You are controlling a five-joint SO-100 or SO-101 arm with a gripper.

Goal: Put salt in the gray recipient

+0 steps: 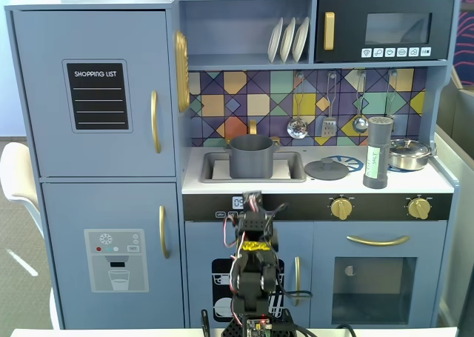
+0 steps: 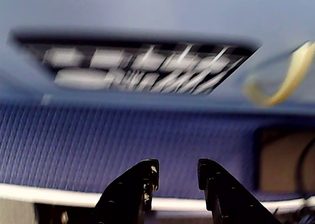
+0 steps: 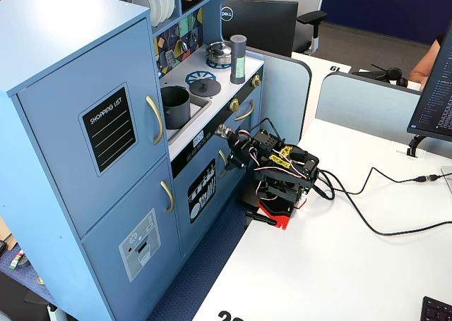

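Note:
The salt (image 1: pixel 378 153) is a tall dark gray shaker with a pale green label. It stands upright on the toy kitchen counter, at the right in a fixed view, and also shows in the other fixed view (image 3: pixel 238 58). The gray recipient (image 1: pixel 250 156) is a dark gray pot sitting in the sink; it shows in both fixed views (image 3: pixel 175 106). My gripper (image 2: pixel 178 174) is open and empty. It is low, in front of the kitchen's lower doors (image 3: pixel 232 152), well below and apart from both. The wrist view shows neither the salt nor the pot.
A flat gray lid (image 1: pixel 326 169) lies between the sink and the salt. A shiny silver pan (image 1: pixel 409 154) sits right of the salt. The arm's base stands on a white desk (image 3: pixel 339 264) with cables. Utensils (image 1: pixel 329 107) hang above the counter.

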